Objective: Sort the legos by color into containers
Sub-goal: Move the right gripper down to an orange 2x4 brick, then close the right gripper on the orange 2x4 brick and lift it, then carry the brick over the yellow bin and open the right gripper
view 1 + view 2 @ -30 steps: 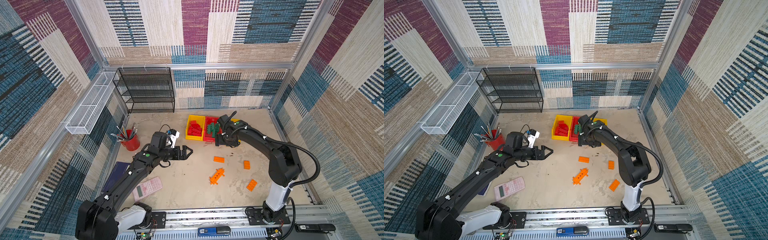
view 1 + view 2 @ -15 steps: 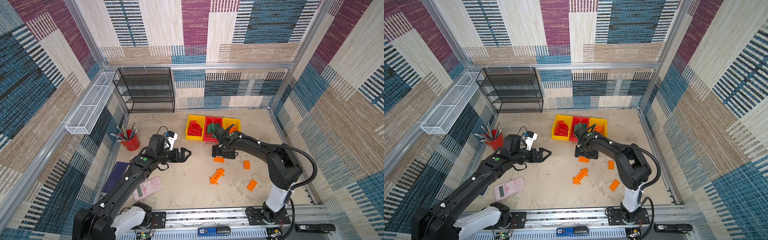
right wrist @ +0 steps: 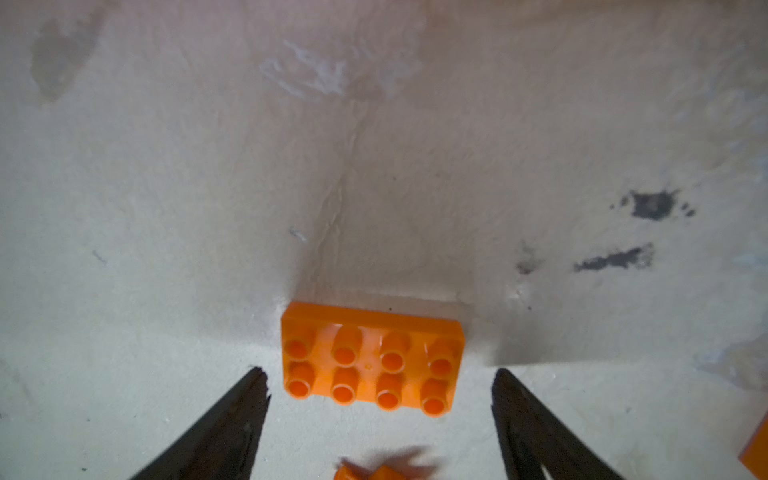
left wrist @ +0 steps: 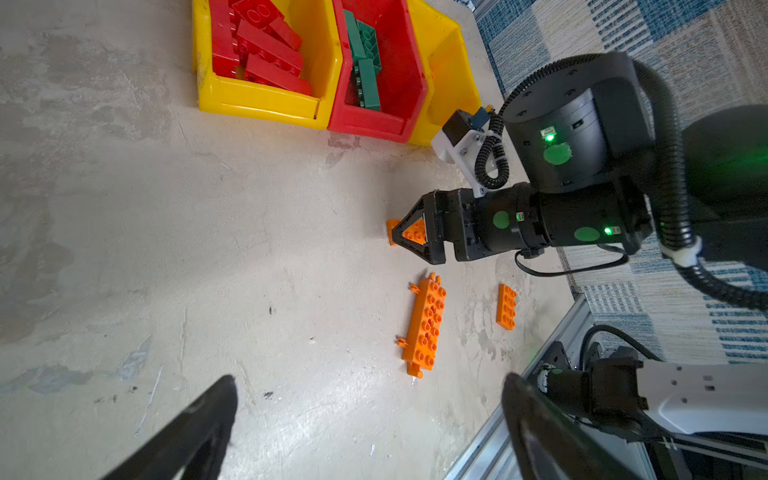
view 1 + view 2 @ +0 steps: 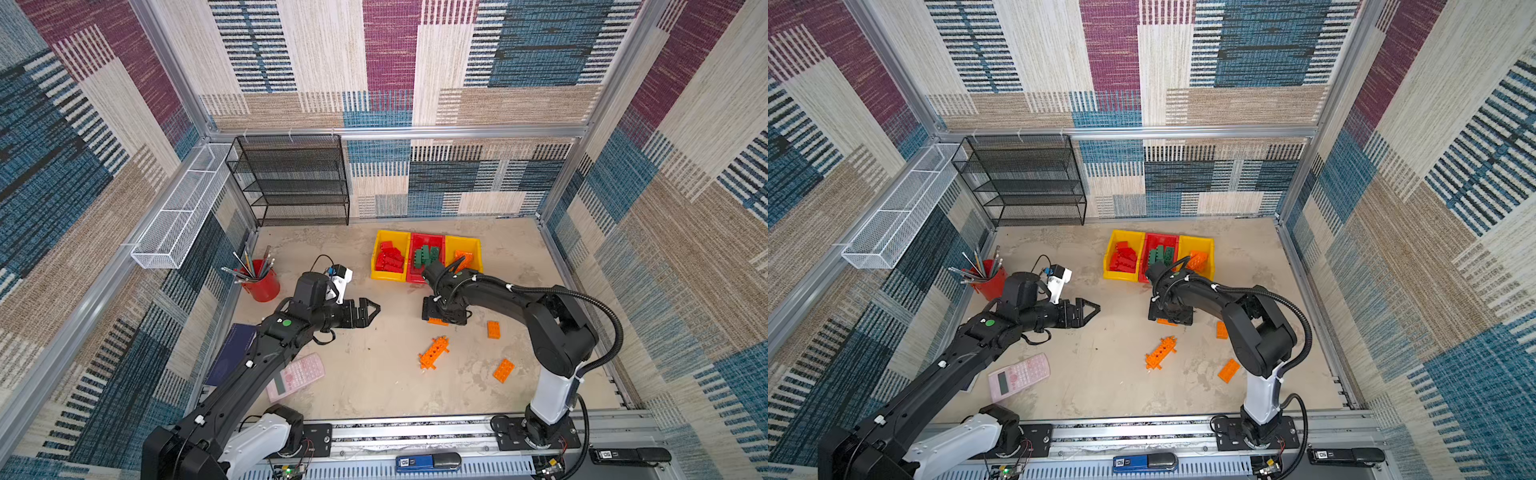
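The small orange studded plastic brick [image 3: 371,359] lay flat on the tabletop [image 3: 374,166] between the parted fingers of the right pincer [image 3: 380,374]. It looked light, stiff and slick, best squeezed low on its ends.

Three bins [image 5: 428,237] stand side by side at the table's [image 5: 374,386] back, bricks [image 5: 390,259] inside; loose bricks [image 5: 503,370] lie before them; cup [image 5: 262,286] left; calculator [image 5: 296,376] front-left.

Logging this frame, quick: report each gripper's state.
Left gripper: open, holding nothing.
Right gripper: open, straddling an orange brick, not gripping it.
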{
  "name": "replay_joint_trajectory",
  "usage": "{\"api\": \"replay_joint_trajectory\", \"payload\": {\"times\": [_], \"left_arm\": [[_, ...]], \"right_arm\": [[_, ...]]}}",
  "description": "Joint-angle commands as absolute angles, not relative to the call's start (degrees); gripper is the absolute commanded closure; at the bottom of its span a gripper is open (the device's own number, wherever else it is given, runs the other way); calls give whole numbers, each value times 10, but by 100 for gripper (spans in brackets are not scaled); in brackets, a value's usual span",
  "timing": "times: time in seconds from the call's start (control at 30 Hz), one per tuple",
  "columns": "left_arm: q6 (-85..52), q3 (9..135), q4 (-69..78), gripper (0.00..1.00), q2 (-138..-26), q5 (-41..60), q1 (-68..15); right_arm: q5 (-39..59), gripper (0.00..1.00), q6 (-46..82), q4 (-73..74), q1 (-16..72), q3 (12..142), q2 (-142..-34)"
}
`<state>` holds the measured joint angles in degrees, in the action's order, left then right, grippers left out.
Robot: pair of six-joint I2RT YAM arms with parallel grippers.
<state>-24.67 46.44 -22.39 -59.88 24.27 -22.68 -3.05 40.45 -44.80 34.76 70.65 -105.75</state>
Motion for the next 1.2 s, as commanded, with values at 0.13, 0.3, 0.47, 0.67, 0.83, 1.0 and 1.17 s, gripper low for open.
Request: {"api": "replay_joint_trajectory", "payload": {"times": [0.13,0.3,0.47,0.67,0.83,1.0,1.17], "left_arm": [[-244,472,-223,0,-600,245,-227],[-236,479,-227,0,-602,245,-227],[-231,487,-229,0,-607,248,-226],[-226,499,-228,0,-618,244,-227],[-231,495,-225,0,-615,244,-227],[-229,490,-227,0,-610,239,-227],[-224,500,-229,0,-621,243,-226]], "right_arm": [[-40,30,414,-432,348,704,-1068],[-31,41,414,-432,348,699,-1068],[-44,43,406,-452,347,722,-1051],[-73,42,382,-487,345,783,-1051],[-66,42,375,-482,344,784,-1076],[-64,42,371,-468,341,777,-1078],[-65,42,368,-460,335,769,-1081]]}}
